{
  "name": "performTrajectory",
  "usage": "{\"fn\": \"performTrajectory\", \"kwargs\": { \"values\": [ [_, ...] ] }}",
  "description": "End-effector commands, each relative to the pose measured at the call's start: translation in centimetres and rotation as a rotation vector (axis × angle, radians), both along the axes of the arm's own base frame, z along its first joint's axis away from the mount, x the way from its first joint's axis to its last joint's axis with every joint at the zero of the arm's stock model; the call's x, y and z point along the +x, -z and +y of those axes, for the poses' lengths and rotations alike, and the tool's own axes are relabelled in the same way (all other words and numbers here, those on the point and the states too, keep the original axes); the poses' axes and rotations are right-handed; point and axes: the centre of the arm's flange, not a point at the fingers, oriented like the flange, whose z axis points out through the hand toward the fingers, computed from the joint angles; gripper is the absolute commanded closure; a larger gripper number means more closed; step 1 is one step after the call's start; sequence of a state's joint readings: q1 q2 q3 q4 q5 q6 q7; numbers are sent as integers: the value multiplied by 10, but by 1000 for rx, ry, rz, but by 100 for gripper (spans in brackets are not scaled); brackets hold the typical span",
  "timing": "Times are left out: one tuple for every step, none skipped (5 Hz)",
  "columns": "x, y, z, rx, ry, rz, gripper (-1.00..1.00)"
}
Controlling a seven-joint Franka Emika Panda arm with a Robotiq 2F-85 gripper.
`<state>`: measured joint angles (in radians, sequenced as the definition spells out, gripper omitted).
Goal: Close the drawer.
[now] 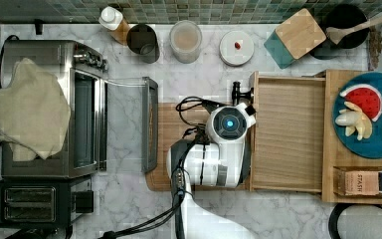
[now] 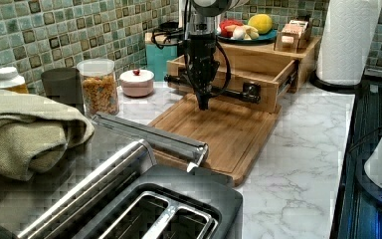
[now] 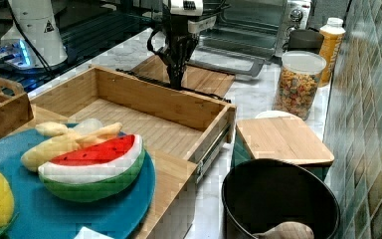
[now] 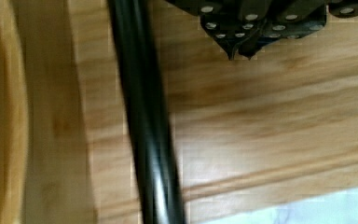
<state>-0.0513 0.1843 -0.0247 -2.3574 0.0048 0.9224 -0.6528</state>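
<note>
The pale-wood drawer (image 1: pixel 288 132) stands pulled out of its wooden stand (image 1: pixel 331 149) toward the top view's left, and its inside is bare (image 3: pixel 144 124). A black bar handle (image 2: pixel 229 89) runs along its front panel and shows close up in the wrist view (image 4: pixel 144 116). My gripper (image 2: pixel 203 103) points straight down just in front of that handle, over the bamboo cutting board (image 2: pixel 214 129). Its fingertips (image 4: pixel 240 50) are pressed together and hold nothing. In the right view the gripper (image 3: pixel 175 82) hangs just beyond the drawer front. From above, the arm's wrist (image 1: pixel 229 124) covers it.
The toaster oven's open glass door (image 1: pixel 149 124) lies at the cutting board's other end. Jars (image 1: pixel 185 41) and a lidded bowl (image 1: pixel 236 47) line the tiled wall. A plate of toy fruit (image 1: pixel 363 144) tops the stand. A paper towel roll (image 2: pixel 345 40) stands beside it.
</note>
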Motion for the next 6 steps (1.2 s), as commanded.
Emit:
{"fn": "performTrajectory", "kwargs": {
  "values": [
    [0,-53,-139,-42,-21,-112,100],
    [-12,-58,-174,-57,8,-147,100],
    [-18,-66,-232,-63,43,-156,100],
    [-30,-79,-288,-96,-1,-119,100],
    [-39,-82,-342,-118,-59,-97,100],
    [-49,-89,-371,-158,-50,-81,100]
  ]
}}
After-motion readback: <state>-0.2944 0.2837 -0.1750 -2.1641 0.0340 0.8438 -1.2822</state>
